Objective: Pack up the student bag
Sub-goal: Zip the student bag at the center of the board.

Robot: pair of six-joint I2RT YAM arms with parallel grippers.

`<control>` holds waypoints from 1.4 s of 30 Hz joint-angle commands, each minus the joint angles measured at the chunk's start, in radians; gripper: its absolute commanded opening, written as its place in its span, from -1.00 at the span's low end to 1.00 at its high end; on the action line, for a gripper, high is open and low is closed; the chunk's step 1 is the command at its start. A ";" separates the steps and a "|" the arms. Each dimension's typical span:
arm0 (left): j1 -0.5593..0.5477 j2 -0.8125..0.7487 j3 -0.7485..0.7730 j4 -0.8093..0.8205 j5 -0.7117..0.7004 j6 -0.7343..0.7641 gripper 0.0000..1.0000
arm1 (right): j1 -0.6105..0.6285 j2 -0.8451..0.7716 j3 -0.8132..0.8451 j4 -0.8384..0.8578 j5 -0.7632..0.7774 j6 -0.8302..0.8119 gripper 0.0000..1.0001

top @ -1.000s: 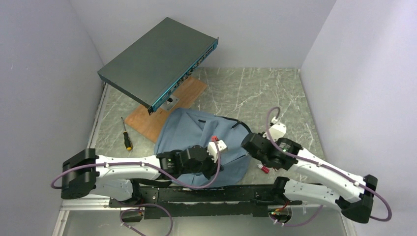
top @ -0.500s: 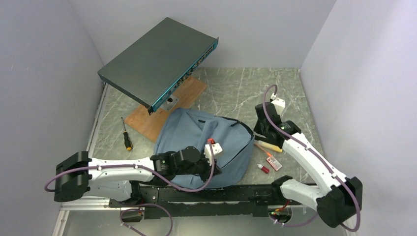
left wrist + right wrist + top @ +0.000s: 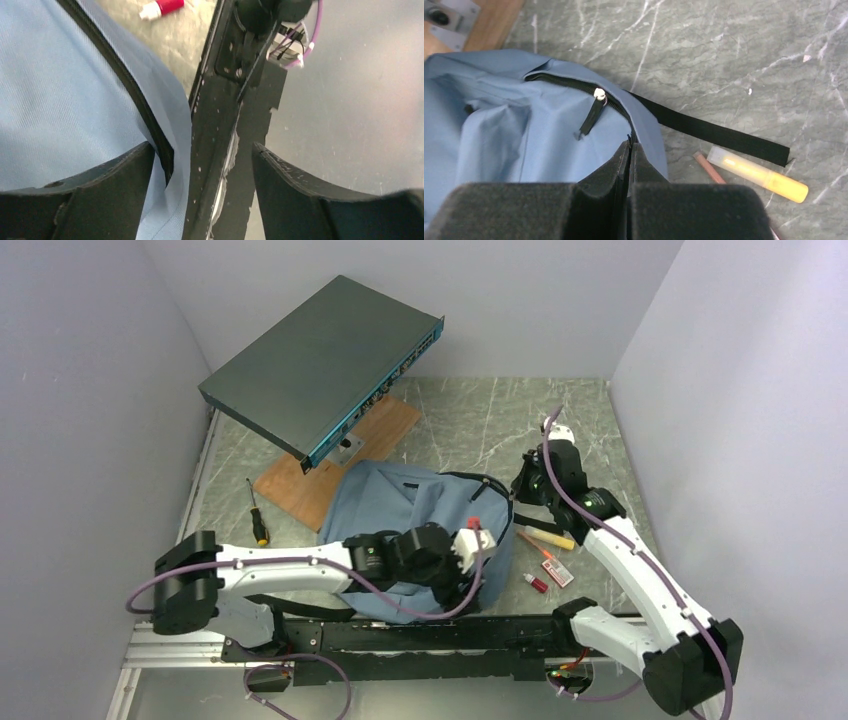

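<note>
Here, student bag (image 3: 400,505) edge under left gripper (image 3: 202,150), jaws apart.

Pale lilac walls (image 3: 80,390), green marbled tabletop (image 3: 480,420), even light

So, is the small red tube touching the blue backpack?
Apart. The top view shows a strip of bare marble between the small red tube and the blue backpack.

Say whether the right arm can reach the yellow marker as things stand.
Probably yes: the yellow marker lies uncovered on the table near the right end effector, which is shut and must open first.
</note>
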 commanded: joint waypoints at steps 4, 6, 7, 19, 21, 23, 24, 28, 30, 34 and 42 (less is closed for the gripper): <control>0.009 0.190 0.292 -0.113 -0.181 0.015 0.50 | -0.007 -0.108 0.060 -0.016 -0.055 0.034 -1.00; 0.011 0.239 0.341 -0.120 -0.267 0.013 0.47 | -0.007 -0.100 0.071 -0.032 -0.061 0.027 -1.00; 0.012 0.258 0.359 -0.120 -0.301 0.012 0.47 | -0.007 -0.093 0.076 -0.037 -0.064 0.027 -1.00; 0.014 0.296 0.278 0.038 -0.364 -0.017 -0.48 | -0.008 -0.037 0.124 -0.042 -0.076 0.038 -1.00; 0.012 0.284 0.249 0.038 -0.352 -0.021 -0.73 | -0.008 -0.007 0.144 -0.032 -0.068 0.042 -1.00; 0.009 0.276 0.219 0.020 -0.338 -0.032 -0.93 | -0.008 0.036 0.173 -0.010 -0.068 0.035 -1.00; 0.008 0.267 0.193 0.026 -0.336 -0.039 -1.00 | -0.008 0.063 0.192 0.000 -0.063 0.029 -1.00; 0.007 0.212 0.076 0.097 -0.309 -0.072 -1.00 | -0.008 0.183 0.269 0.028 -0.052 0.001 -1.00; 0.007 0.197 0.047 0.117 -0.277 -0.069 -1.00 | -0.008 0.242 0.292 0.049 -0.061 -0.001 -1.00; 0.006 0.162 -0.007 0.179 -0.214 -0.061 -1.00 | -0.008 0.328 0.339 0.077 -0.074 -0.002 -1.00; -0.005 0.152 -0.031 0.232 -0.111 -0.052 -1.00 | -0.010 0.405 0.426 0.073 -0.025 -0.027 -1.00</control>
